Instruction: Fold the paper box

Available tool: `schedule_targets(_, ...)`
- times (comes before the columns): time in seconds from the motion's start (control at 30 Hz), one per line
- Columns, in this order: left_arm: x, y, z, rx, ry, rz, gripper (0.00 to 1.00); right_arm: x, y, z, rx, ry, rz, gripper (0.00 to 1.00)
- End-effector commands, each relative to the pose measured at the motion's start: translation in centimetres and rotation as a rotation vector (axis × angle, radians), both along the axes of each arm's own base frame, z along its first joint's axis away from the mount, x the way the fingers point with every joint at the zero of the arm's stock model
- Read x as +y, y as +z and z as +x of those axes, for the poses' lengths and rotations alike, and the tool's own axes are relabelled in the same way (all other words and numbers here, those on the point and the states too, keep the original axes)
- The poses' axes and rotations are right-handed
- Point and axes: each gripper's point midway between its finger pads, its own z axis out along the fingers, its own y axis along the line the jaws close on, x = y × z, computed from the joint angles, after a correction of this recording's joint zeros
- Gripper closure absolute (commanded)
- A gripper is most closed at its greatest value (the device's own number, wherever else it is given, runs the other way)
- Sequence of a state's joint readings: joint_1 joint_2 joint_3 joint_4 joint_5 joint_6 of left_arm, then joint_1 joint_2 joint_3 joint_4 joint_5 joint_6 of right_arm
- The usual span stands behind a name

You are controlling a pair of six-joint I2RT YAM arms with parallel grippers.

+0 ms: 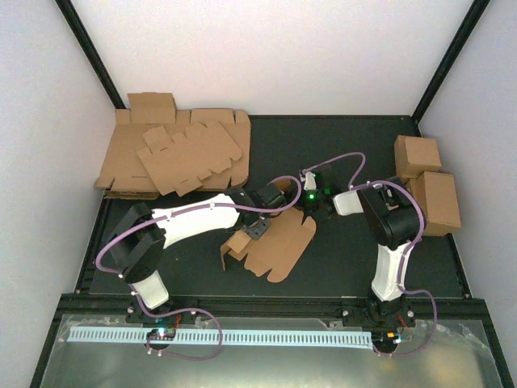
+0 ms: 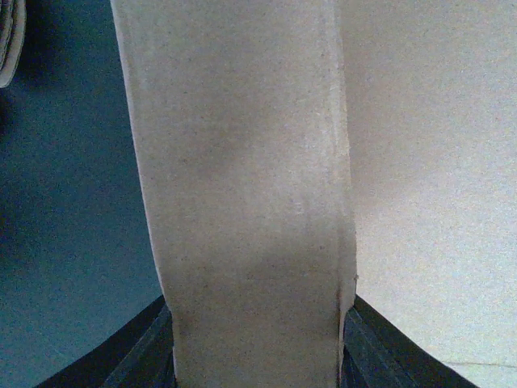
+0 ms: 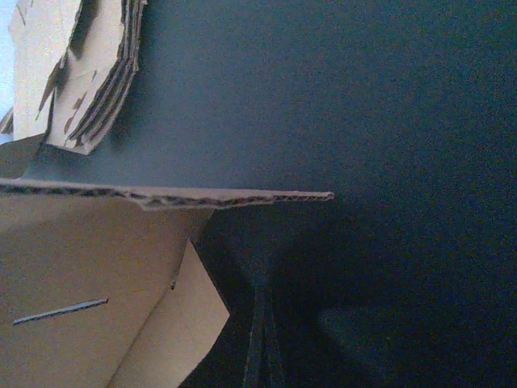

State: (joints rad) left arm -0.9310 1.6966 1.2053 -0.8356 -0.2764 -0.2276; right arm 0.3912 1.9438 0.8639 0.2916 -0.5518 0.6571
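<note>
**Two arms, one blank: a side panel goes up mid-table**

One paper box (image 1: 283, 244) lies partly opened on the middle of the black mat (image 1: 355, 263), between the arms. The left gripper (image 1: 255, 229) clamps the folded-up long side around its middle, its fingers (image 2: 149, 353) set either side of the cardboard, apparently to stand that wall upright along its crease. The right gripper (image 1: 310, 196) sits closed and empty just beside the far-right edge, probably to brace the sheet against sliding. The blank's long axis runs diagonally, from near left towards the far right. A stack of flat blanks (image 1: 182, 153) waits at far left, and folded boxes (image 1: 428, 186) stand at far right.
</note>
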Motion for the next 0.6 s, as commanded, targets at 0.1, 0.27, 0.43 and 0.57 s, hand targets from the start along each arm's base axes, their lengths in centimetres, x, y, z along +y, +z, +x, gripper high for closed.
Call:
schedule_targets(0.1, -0.9, 0.4, -0.1, 0.001, -0.017, -0.03, 0.57, 1.8, 1.5, -0.9, -0.033, 0.097, 0.091, 0.98)
schedule_targets(0.27, -0.8, 0.5, 0.0, -0.002, -0.011, -0.024, 0.57, 2.5, 2.7, -2.0, -0.05, 0.14, 0.167, 0.98)
schedule_targets(0.43, -0.8, 0.7, 0.1, -0.007, -0.006, -0.029, 0.57, 3.1, 3.1, -3.3, -0.047, 0.183, 0.2, 0.98)
schedule_targets(0.57, -1.0, 1.2, 0.0, -0.007, -0.009, -0.048, 0.57, 3.6, 3.0, -4.4, -0.021, 0.202, 0.234, 0.98)
